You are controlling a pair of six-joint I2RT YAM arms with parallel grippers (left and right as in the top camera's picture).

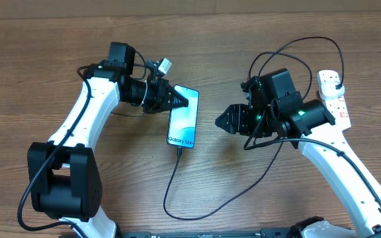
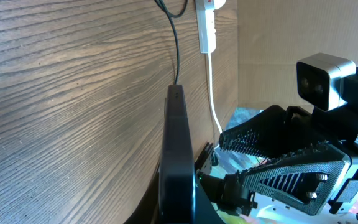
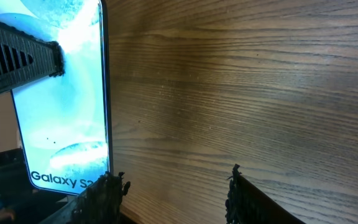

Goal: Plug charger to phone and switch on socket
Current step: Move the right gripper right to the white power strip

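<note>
The phone [image 1: 183, 118] carries the words "Galaxy S24" in dark letters near the lower end of its light blue screen. In the right wrist view the same line on the phone [image 3: 61, 112] reads "Galaxy S2", its last character lost beside the right hand [image 3: 173, 196]. The pink label on the socket [image 1: 333, 99], right of the phone, is too small to read.

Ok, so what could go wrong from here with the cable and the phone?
The cable loops past the right arm on its way to the power strip; reaching for the switches could tug it out of the phone. The left gripper grips the phone's top end, so pulling away carelessly may drag it.
</note>
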